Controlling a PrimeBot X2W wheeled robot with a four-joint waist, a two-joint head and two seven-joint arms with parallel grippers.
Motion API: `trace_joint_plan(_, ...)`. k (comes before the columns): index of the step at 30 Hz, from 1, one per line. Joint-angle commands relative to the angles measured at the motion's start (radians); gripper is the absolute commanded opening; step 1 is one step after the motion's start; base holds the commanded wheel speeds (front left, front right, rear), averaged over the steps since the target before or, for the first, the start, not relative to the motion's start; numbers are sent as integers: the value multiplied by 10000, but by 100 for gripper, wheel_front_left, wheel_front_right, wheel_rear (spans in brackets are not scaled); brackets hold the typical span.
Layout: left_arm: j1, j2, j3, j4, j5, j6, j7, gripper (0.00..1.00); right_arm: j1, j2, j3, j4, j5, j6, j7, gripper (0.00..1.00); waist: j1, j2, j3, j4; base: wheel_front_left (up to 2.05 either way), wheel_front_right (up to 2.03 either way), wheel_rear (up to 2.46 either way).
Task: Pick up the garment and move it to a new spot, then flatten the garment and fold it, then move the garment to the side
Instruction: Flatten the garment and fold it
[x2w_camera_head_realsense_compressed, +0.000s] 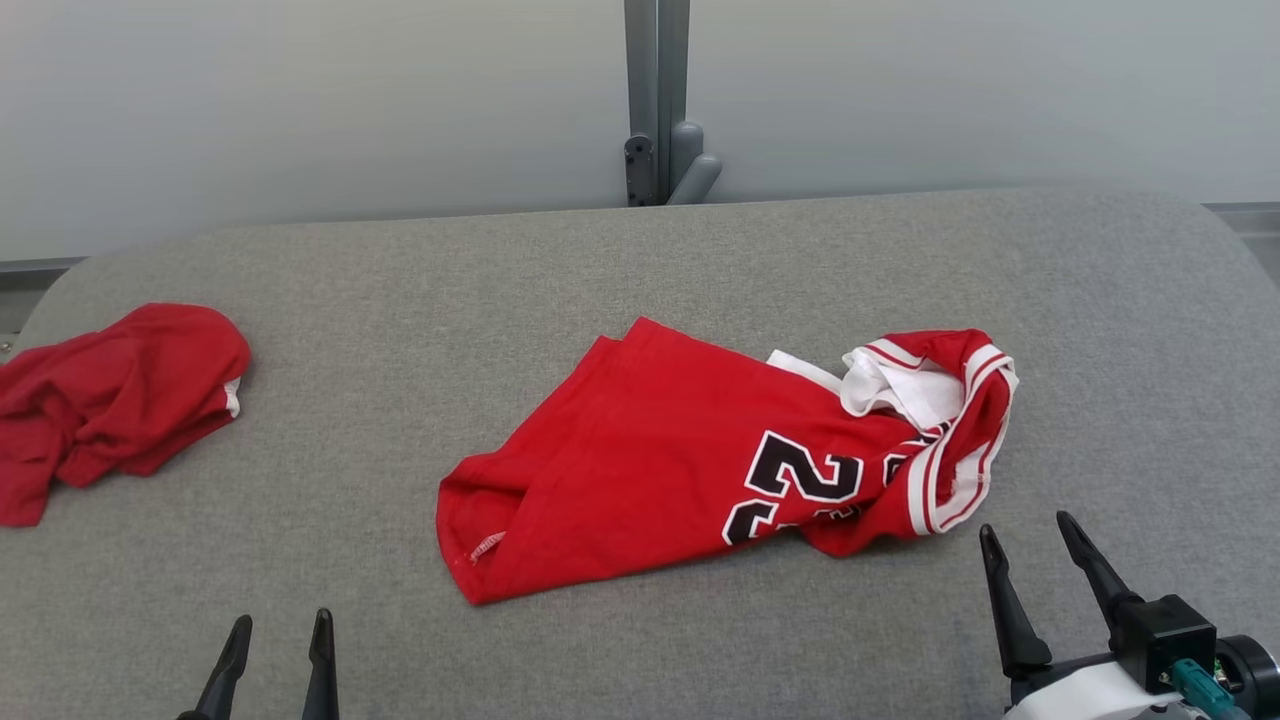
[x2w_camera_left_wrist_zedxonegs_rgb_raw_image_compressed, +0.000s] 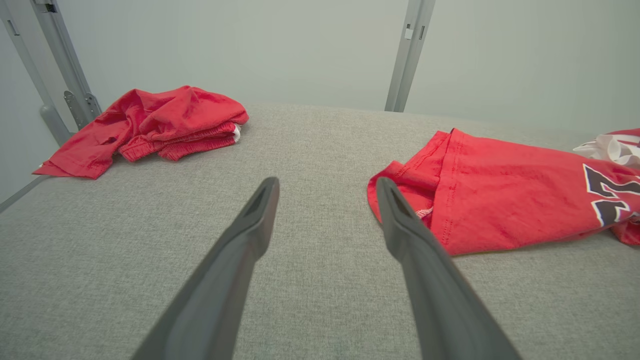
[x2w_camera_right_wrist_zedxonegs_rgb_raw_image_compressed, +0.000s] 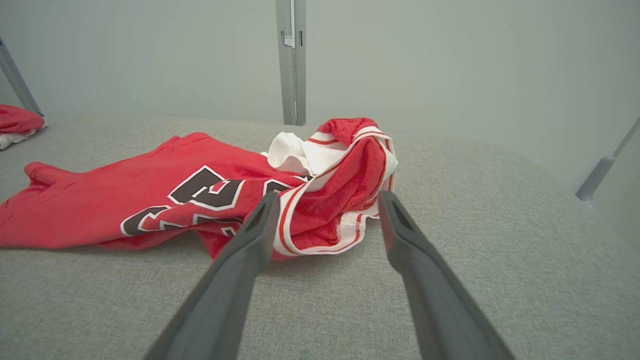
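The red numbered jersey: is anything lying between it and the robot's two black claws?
Nothing visible does. Only bare grey padded table lies between the jersey and the open left gripper and right gripper. The other red garment sits crumpled far off to the left, out of both paths.

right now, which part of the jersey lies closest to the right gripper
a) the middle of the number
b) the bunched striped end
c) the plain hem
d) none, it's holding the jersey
b: the striped end of the jersey lies just beyond the tips of the open right gripper, not touching it, while the hem points toward the left gripper.
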Motion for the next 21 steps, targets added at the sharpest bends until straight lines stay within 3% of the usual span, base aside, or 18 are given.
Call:
trace_joint_plan(1, -56, 52, 22, 61, 3, -27, -5, 100, -17, 29, 9, 19, 31, -3, -32, 100, 0, 109, 12, -27, 0, 0, 0)
trace_joint_plan(11, -590, 53, -268, 197, -87, -31, -5, 100, -279, 107, 74, -81, 10, -3, -31, 100, 0, 109, 324, -144, 0, 0, 0)
trace_joint_plan(21, -3418, 174, -1710, 1672, -554, -32, 134, 100, -1030, 207, 502, -242, 11, -3, -31, 100, 0, 109, 1391, -554, 0, 0, 0)
